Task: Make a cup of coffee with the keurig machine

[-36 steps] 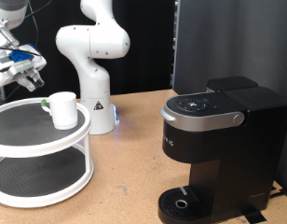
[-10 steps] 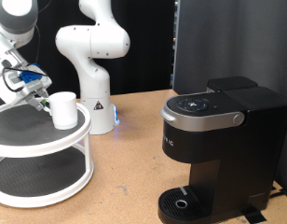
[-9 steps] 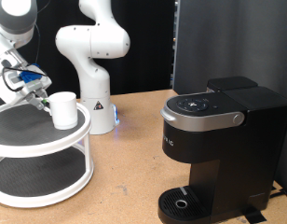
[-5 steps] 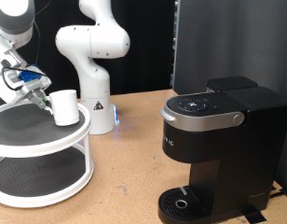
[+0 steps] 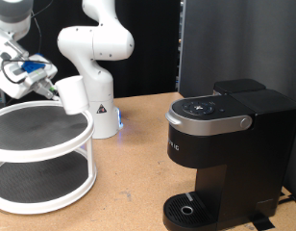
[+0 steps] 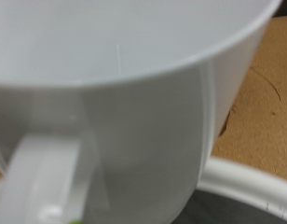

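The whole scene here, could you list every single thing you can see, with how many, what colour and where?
cup: one, white, lifted just above the top tier of the stand at the exterior view's left; fills the wrist view, handle showing.
keurig machine: one, black with a grey-silver lid handle, at the exterior view's right, lid down, round drip tray bare.
two-tier round stand: one, white with dark mesh shelves, at the exterior view's lower left.
table: one, brown, under everything.
second robot arm: one, white, upright behind the stand.
dark panel: one, black, behind the machine.
end effector: one, with blue parts, at the exterior view's upper left, holding the cup by its handle.
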Motion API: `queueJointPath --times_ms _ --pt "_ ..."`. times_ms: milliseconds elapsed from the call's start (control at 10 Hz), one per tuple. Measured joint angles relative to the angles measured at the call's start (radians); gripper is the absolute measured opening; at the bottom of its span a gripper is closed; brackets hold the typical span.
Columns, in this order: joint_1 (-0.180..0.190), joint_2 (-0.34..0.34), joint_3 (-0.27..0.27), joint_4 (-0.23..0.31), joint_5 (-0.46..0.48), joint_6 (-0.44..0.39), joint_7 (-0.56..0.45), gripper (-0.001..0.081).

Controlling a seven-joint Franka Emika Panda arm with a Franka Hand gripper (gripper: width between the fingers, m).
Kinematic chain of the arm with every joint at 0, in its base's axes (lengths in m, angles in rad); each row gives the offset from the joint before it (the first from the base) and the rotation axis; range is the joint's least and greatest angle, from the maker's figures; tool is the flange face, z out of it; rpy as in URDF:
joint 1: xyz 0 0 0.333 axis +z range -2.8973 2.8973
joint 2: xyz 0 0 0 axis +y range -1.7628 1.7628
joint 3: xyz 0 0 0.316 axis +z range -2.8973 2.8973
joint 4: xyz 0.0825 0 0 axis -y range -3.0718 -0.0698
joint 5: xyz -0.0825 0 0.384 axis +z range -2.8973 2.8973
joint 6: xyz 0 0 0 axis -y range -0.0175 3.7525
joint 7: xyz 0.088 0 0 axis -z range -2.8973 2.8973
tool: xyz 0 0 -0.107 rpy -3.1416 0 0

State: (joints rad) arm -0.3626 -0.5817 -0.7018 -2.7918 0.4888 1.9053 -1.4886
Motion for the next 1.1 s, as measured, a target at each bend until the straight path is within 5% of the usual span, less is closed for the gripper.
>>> queueJointPath --times_ms 500,700,1100 --pt "-0.032 -0.154 0.109 0.038 -0.056 -0.132 0.231 0.0069" --pt "-0.032 -0.149 0.110 0.033 -0.052 -0.129 0.251 0.0069" --pt "-0.022 -0.125 0.216 0.003 -0.015 0.025 0.420 0.0069"
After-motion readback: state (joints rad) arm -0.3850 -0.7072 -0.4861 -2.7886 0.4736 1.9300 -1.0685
